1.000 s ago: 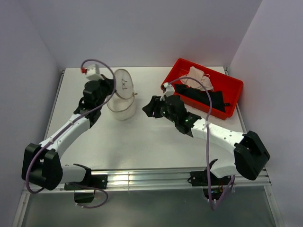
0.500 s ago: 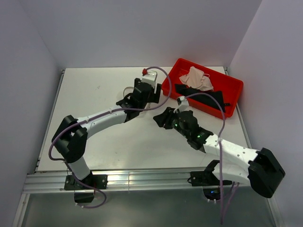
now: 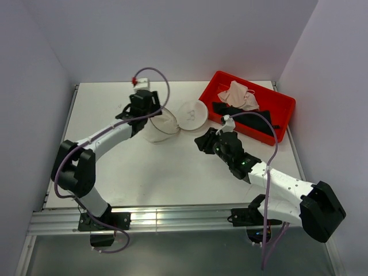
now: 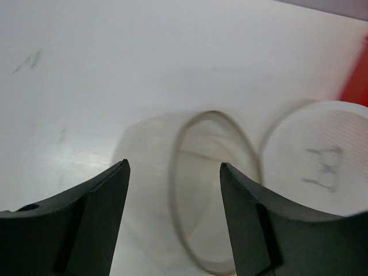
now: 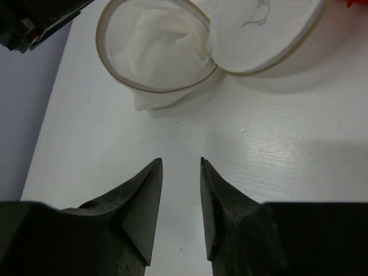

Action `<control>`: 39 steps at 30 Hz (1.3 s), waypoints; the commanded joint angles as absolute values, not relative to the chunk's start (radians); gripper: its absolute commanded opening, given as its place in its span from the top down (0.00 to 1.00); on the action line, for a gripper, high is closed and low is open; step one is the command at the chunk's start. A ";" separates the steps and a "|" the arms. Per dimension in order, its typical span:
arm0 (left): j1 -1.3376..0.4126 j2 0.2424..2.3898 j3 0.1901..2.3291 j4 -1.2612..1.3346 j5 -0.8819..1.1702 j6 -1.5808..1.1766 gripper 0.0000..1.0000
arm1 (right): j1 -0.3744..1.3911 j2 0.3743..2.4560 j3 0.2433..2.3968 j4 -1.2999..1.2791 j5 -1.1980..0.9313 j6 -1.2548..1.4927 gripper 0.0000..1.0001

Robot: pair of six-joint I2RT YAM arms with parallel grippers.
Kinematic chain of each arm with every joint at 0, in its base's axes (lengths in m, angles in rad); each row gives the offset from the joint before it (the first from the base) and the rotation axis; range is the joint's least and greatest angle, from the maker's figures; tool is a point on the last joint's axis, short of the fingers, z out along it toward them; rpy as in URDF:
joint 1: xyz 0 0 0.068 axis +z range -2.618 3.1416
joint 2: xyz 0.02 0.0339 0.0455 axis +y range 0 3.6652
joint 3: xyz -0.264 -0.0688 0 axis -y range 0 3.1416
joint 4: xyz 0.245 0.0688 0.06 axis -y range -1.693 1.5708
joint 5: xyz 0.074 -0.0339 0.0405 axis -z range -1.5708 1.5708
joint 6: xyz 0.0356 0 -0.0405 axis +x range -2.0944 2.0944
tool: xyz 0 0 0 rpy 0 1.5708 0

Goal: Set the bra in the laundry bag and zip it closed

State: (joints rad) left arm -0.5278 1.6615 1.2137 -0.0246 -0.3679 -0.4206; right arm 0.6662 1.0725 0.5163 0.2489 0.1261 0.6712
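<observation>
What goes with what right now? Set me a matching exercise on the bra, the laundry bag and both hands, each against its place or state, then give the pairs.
Things:
1. bra
2. laundry bag
3. left hand
4. right hand

Places or states:
A. jaws wide apart, nothing held, just above the bag's rim
B. lying in the red tray
C. jaws a narrow gap apart, nothing between them
D. unzipped, round lid flipped aside

Pairs: 1-B, 2-D, 3-A, 4-C
</observation>
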 commanded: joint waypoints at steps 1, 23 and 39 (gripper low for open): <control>-0.444 1.600 1.117 -0.066 -0.379 -0.566 0.30 | 0.649 1.106 0.584 0.226 0.133 0.637 0.64; -0.302 1.435 0.848 0.156 -0.077 -0.701 0.31 | 0.630 1.203 0.661 0.175 0.109 0.586 0.52; -0.330 1.562 0.847 0.287 0.132 -0.758 0.50 | 0.629 1.232 0.670 0.187 0.106 0.588 0.50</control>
